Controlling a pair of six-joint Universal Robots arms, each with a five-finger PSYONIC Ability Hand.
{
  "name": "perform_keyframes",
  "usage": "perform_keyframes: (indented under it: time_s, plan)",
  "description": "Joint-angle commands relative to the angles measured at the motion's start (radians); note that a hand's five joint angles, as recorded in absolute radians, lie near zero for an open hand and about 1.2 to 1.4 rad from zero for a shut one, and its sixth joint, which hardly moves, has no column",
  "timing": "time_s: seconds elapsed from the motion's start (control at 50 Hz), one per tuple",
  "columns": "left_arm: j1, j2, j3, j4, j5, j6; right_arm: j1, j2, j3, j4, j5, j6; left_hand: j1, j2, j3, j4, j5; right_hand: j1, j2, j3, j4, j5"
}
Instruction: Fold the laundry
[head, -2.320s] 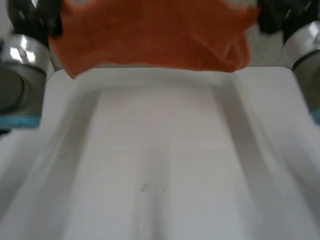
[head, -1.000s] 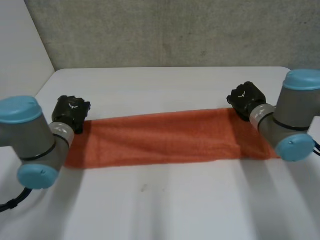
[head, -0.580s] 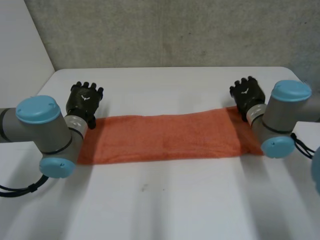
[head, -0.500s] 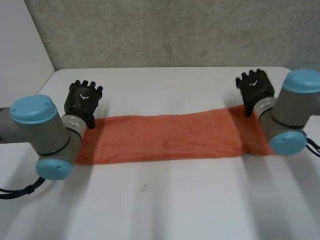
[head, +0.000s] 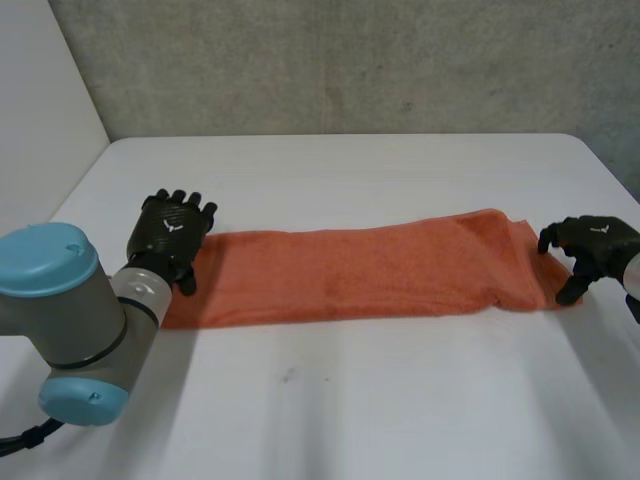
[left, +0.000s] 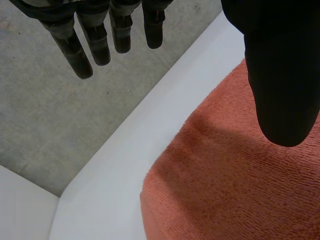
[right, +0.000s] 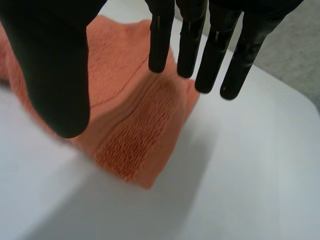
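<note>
My left hand (head: 172, 232), fingers loose and holding nothing, sits at the towel's (head: 350, 275) left end. The towel lies flat on the table (head: 350, 420), long axis left to right. My right hand (head: 592, 250), equally unclenched, is at its right end.

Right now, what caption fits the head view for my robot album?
Open left hand and right hand at opposite ends of an orange towel on the white table.

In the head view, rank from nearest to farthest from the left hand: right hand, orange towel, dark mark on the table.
1. Orange towel: beside the left hand.
2. Dark mark: on the table, toward the front.
3. Right hand: at the towel's far end.
</note>
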Motion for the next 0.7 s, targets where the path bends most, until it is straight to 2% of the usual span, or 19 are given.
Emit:
perform_keyframes:
  time_s: [0.02, 0.26, 0.3, 0.32, 0.34, 0.36, 0.48, 0.5, 0.54, 0.56, 0.7]
  plan:
    - [-0.001, -0.002, 0.000, 0.000, 0.000, -0.013, -0.016, 0.077, 0.008, -0.063, -0.039, -0.048, -0.021, -0.025, -0.037, -0.028, -0.044, 0.293, 0.222, 0.223, 0.223, 0.241]
    - [0.000, -0.002, -0.011, 0.000, 0.000, -0.013, -0.027, 0.120, -0.003, -0.101, -0.037, -0.057, -0.021, -0.025, -0.037, -0.028, -0.044, 0.358, 0.287, 0.288, 0.287, 0.306]
    - [-0.001, -0.002, -0.011, 0.000, 0.000, -0.013, -0.027, 0.122, -0.005, -0.114, -0.035, -0.057, -0.021, -0.025, -0.037, -0.028, -0.044, 0.507, 0.436, 0.437, 0.436, 0.455]
    - [-0.001, -0.002, -0.013, 0.001, 0.000, -0.013, -0.027, 0.122, -0.005, -0.120, -0.034, -0.057, -0.021, -0.025, -0.037, -0.028, -0.044, 0.633, 0.561, 0.562, 0.562, 0.581]
    - [-0.001, -0.002, -0.013, 0.001, 0.000, -0.013, -0.030, 0.122, -0.006, -0.133, -0.032, -0.057, -0.021, -0.025, -0.037, -0.028, -0.044, 0.881, 0.810, 0.811, 0.810, 0.829]
    - [-0.001, -0.002, -0.013, 0.001, 0.000, -0.013, -0.033, 0.122, -0.006, -0.140, -0.029, -0.057, -0.021, -0.025, -0.037, -0.028, -0.044, 0.970, 0.898, 0.899, 0.899, 0.918]
    - [-0.001, 0.001, -0.016, 0.000, -0.002, -0.013, -0.058, 0.120, -0.021, -0.163, 0.027, -0.055, -0.021, -0.025, -0.037, -0.028, -0.044, 0.971, 0.899, 0.900, 0.900, 0.919]
    - [0.000, 0.007, -0.020, 0.000, -0.002, -0.013, -0.073, 0.119, -0.035, -0.167, 0.099, -0.060, -0.021, -0.025, -0.037, -0.028, -0.044, 0.971, 0.899, 0.900, 0.900, 0.919]
    - [0.000, 0.011, -0.023, 0.000, 0.000, -0.013, -0.077, 0.120, -0.044, -0.167, 0.125, -0.065, -0.021, -0.025, -0.037, -0.028, -0.044, 0.971, 0.899, 0.900, 0.900, 0.919]
    - [0.000, 0.015, -0.025, 0.001, -0.002, -0.013, -0.090, 0.124, -0.082, -0.158, 0.197, -0.090, -0.021, -0.025, -0.037, -0.028, -0.044, 0.971, 0.899, 0.900, 0.900, 0.919]
    - [0.000, 0.033, -0.033, 0.000, -0.002, -0.013, -0.177, 0.162, -0.199, -0.129, 0.382, -0.270, -0.021, -0.025, -0.037, -0.028, -0.044, 0.971, 0.899, 0.900, 0.900, 0.919]
